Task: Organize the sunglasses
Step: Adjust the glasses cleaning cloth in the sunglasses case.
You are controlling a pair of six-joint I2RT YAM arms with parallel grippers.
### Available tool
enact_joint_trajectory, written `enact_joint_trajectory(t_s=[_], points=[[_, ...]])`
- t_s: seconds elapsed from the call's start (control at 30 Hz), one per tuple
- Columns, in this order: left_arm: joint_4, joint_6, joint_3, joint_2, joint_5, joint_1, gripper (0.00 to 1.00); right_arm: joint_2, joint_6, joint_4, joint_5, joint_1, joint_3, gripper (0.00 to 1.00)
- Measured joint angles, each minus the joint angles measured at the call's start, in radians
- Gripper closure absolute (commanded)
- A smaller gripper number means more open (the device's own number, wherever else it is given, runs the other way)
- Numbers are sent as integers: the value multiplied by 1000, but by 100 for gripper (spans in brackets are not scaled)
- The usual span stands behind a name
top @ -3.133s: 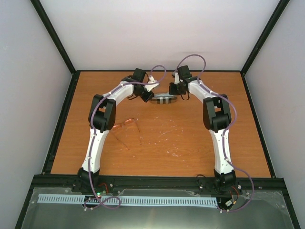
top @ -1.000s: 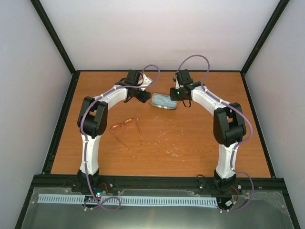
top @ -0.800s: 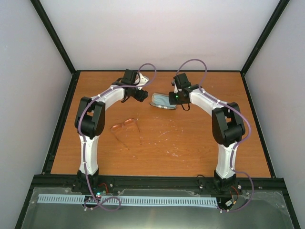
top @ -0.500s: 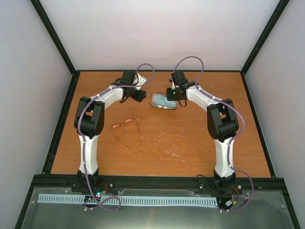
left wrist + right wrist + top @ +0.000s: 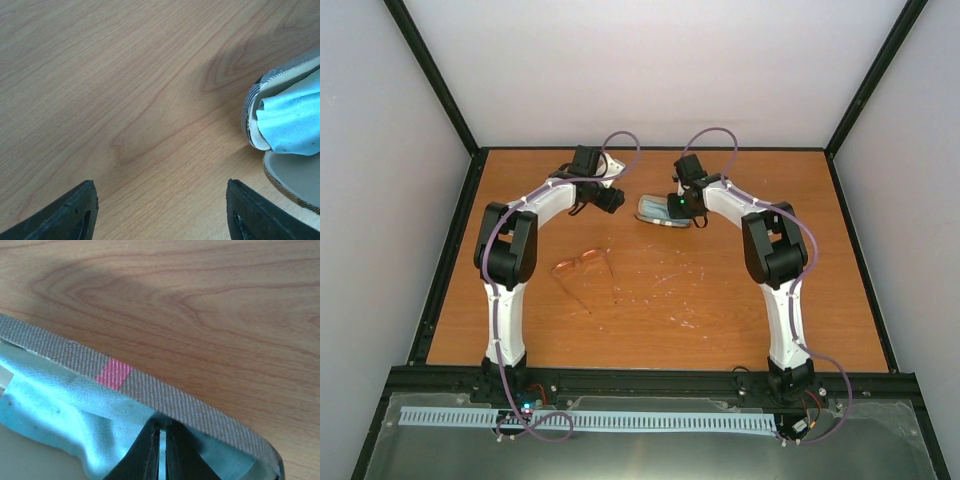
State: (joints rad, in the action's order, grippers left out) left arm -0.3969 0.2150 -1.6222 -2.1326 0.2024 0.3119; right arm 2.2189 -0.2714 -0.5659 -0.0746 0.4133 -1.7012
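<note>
Tan woven case [image 5: 663, 212] with a red stripe lies open now; some three seconds ago it was shut, and both arms were at it, one at each end. The blue cloth [image 5: 60, 400] shows inside it.

The left fingers [image 5: 607, 199] have drawn back from the case and stand spread wide over bare table [image 5: 720, 300]. In the left wrist view the open end of the case is off to one side of them and does not touch them. The right fingers [image 5: 161, 450] are pressed together just inside the rim of the case, and they hold nothing.

The sunglasses [image 5: 582, 265] have not moved. They lie on the table with arms unfolded, toward the near side from the left fingers, well apart from them, and farther again from the right fingers.

I judge that the opening step is done. The free left fingers are the closer ones to fetch the sunglasses. Their thin arms lie flat on the wood, so a clean grip may be difficult.
</note>
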Motion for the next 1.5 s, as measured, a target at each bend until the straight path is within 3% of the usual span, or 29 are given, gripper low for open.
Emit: enact_joint_trajectory(t_s=[0.17,0.43,0.7,0.83,0.9,1.0,1.17,1.5], points=[[0,0,0,0,5,-8,30,23,5,-14,15,0,-29,91],[0,-1,0,0,11,-10,30,17,11,-10,64,0,-30,72],[0,-7,0,0,11,-10,29,-106,-7,32,92,0,8,68],[0,-10,0,0,11,-12,32,-190,-21,55,108,0,22,82],[0,-11,0,0,12,-14,40,-217,-26,62,113,0,32,92],[0,-14,1,0,23,-21,48,-234,-35,65,117,0,57,94],[2,14,35,8,105,-55,39,-236,-75,68,100,-8,171,67],[-220,333,116,159,345,-184,24,-308,-76,27,-18,-32,241,56]])
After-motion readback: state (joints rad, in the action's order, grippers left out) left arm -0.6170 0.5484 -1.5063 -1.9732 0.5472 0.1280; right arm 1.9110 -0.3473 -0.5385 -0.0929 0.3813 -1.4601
